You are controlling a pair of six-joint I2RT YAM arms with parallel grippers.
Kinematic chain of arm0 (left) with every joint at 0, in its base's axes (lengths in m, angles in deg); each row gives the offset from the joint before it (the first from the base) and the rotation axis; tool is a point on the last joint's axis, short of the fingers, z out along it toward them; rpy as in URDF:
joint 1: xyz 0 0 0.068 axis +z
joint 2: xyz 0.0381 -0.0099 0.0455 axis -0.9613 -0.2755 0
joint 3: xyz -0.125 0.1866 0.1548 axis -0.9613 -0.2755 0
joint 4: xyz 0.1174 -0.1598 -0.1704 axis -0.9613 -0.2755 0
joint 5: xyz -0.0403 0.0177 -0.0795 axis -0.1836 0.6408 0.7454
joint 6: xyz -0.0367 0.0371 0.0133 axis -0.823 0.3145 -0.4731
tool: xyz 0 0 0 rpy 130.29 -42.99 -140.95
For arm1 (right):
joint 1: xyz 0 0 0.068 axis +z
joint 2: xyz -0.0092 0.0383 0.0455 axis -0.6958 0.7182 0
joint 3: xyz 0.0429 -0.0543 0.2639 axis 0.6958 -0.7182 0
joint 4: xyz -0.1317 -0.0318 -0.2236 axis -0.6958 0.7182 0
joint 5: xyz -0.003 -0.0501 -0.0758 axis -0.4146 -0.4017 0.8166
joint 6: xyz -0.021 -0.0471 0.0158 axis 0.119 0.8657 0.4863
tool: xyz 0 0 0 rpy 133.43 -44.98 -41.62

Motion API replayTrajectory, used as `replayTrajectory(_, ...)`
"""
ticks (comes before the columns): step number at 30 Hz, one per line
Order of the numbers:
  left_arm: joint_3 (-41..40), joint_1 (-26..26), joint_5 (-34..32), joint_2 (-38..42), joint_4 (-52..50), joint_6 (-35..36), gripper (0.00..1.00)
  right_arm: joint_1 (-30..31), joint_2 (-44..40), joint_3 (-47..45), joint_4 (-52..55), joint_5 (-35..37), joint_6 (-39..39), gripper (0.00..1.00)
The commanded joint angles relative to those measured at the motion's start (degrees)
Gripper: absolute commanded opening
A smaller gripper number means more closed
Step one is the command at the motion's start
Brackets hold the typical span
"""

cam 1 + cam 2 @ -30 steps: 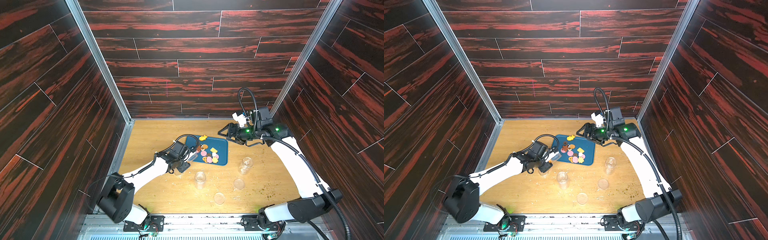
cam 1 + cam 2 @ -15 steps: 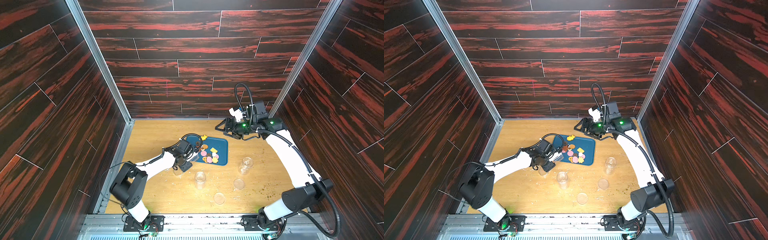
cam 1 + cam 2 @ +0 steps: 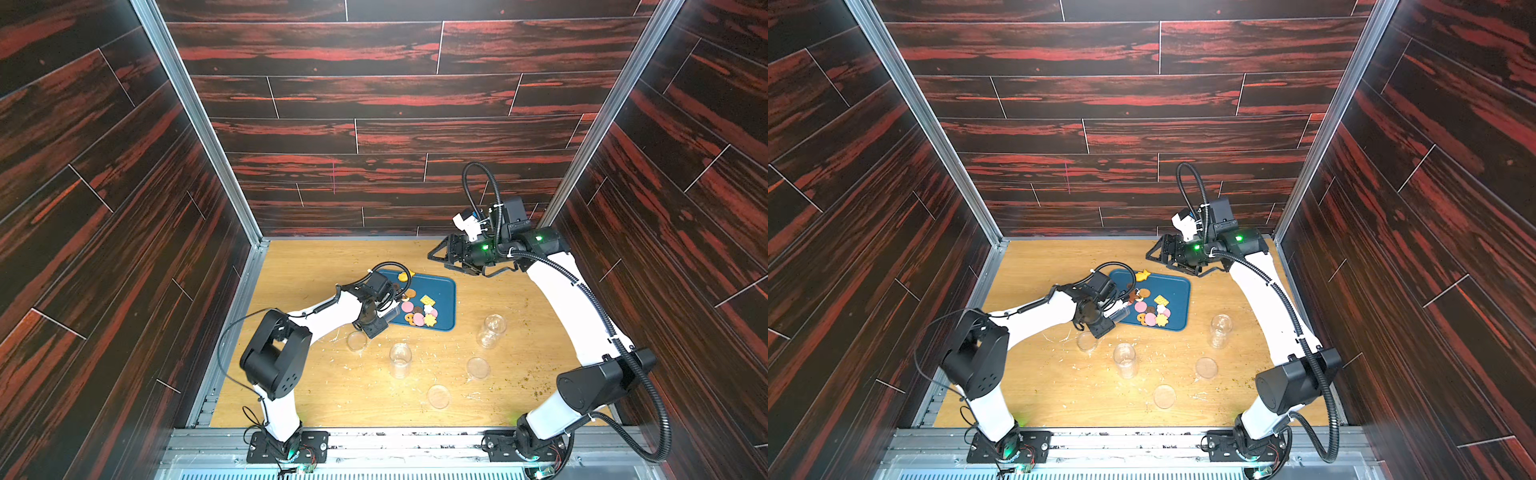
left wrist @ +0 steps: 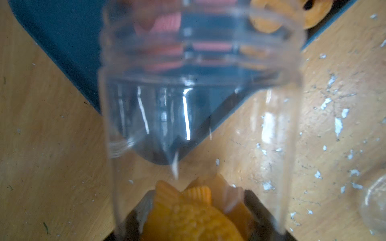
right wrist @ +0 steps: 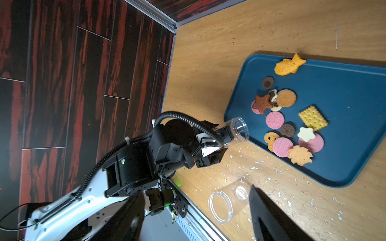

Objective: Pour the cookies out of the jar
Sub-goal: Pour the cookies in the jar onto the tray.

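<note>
My left gripper (image 3: 383, 318) (image 3: 1115, 316) is shut on a clear jar (image 3: 390, 313) (image 3: 1121, 311) (image 4: 198, 116) (image 5: 236, 132). The jar lies tilted, its mouth over the near left corner of the blue tray (image 3: 442, 291) (image 3: 1177, 291) (image 5: 355, 104) (image 4: 62, 41). An orange fish-shaped cookie (image 4: 188, 215) sits deep in the jar by my fingers. Several cookies (image 3: 419, 311) (image 3: 1152, 309) (image 5: 288, 125) lie spread on the tray, pink, brown, yellow and white. My right gripper (image 3: 440, 251) (image 3: 1156, 251) (image 5: 196, 191) hangs open and empty above the table behind the tray.
Two empty clear jars (image 3: 400, 359) (image 3: 490, 330) stand upright in front of the tray. Round clear lids (image 3: 478, 368) (image 3: 438, 397) lie near them, and another clear round piece (image 3: 357, 340) sits below my left wrist. Pale crumbs (image 5: 261, 164) dot the wooden table.
Both arms have swung their elbows and shoulders round. My left gripper has stayed at the tray's corner with the jar. My right gripper has drifted slightly back and left.
</note>
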Motion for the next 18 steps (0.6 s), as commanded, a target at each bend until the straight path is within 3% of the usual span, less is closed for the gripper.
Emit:
replayTrajectory(1, 3.4, 0.2, -2.1, -0.3, -5.1, -0.2, 0.58, 0.1, -0.5, -2.8, 1.0, 0.6, 1.0, 0.81)
replayTrajectory(7, 7.2, 0.1, -5.4, -1.5, -10.1, -0.7, 0.58, 0.2, -1.5, -6.7, 0.6, 4.1, -0.3, 0.81)
replayTrajectory(18, 10.9, 0.1, -8.0, -2.8, -15.1, -1.9, 0.59, 0.2, -0.9, -8.7, 1.8, 3.8, 1.5, 0.81)
